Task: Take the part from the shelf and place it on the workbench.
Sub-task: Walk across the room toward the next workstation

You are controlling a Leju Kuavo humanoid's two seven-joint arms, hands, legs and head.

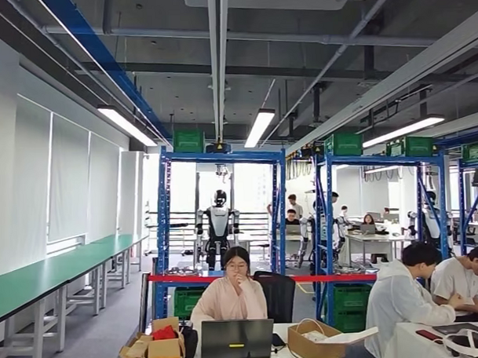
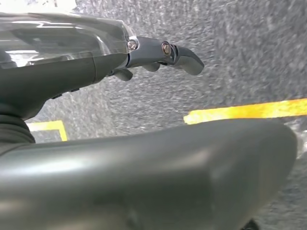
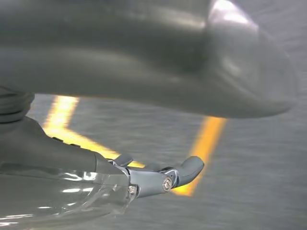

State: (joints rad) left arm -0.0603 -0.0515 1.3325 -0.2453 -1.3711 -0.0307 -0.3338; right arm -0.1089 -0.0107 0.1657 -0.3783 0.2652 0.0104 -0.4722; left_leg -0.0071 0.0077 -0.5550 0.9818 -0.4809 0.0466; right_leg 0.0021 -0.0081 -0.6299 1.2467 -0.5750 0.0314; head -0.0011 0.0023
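A desk crowded with a laptop and cardboard boxes stands nearest, seated people behind it. A red barrier tape crosses before the blue shelf rack. Open grey floor runs beside the green workbench on the left

The blue shelves stand far off, their green crates plain to see. The laptop and cardboard boxes are cut off by the bottom edge. The floor under the right hand is blurred.
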